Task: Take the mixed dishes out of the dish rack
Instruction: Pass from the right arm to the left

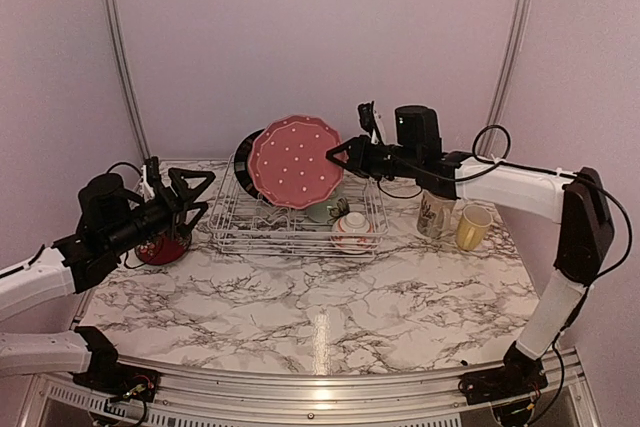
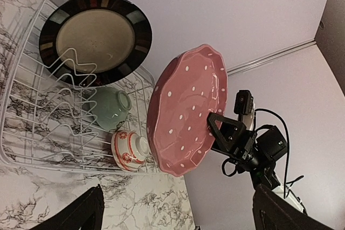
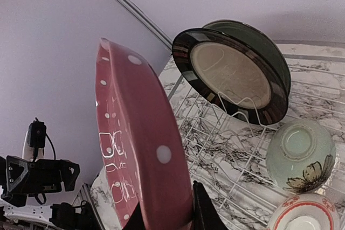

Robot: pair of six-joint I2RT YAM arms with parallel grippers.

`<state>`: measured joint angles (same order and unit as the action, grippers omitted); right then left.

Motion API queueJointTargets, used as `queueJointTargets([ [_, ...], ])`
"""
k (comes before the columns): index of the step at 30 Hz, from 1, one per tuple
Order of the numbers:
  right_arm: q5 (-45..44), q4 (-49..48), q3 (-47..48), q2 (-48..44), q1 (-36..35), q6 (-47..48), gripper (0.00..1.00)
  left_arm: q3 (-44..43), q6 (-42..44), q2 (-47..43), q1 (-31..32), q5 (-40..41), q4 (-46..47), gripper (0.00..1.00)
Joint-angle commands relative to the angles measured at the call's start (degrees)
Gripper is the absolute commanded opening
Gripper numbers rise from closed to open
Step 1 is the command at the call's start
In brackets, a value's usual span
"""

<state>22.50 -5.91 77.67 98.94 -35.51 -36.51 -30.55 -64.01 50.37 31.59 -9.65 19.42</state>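
Right end effector (image 1: 346,155): jaws pinched on the rim of the pink dotted plate (image 1: 295,162), gripping its right-hand edge in the top view.

Plate stands on edge, face toward the camera, and spreads left from the grip toward frame centre. It hangs over the dish rack (image 1: 270,245). Its lower rim looks clear of the prongs, but the top view overlaps them, so this is not certain.

Behind it, upper left, the black-rimmed plate (image 1: 244,155) sits slotted upright. Just below the grip, a red-white bowl (image 1: 353,231) in the rack. Lower right on the desk (image 1: 300,307), a yellow mug (image 1: 472,227).

Left end effector (image 1: 192,193): wide open, empty, centre-left, outside the rack.

Judgement: the move belongs to both arms. Bare desk lies toward the bottom of the frame.
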Motion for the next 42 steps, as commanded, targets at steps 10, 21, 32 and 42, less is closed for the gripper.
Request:
queueJointTargets([
  [10,4.7,-22.4,-6.4,-7.4,-2.8,-19.5,0.0,-11.2,3.8,15.5,8.3,3.1,12.8,0.96],
  [21,5.9,-26.6,-7.0,-5.8,-5.7,-22.4,0.0,-13.3,4.3,17.6,10.7,8.1,7.6,0.79],
  [32,8.0,-29.8,-6.9,-3.4,-6.9,-24.8,0.0,-12.2,2.1,16.5,10.7,8.2,10.0,0.56],
  [42,5.9,-29.5,-7.3,-2.7,-7.3,-22.7,0.0,-11.7,1.0,12.9,10.6,14.2,2.8,0.14],
])
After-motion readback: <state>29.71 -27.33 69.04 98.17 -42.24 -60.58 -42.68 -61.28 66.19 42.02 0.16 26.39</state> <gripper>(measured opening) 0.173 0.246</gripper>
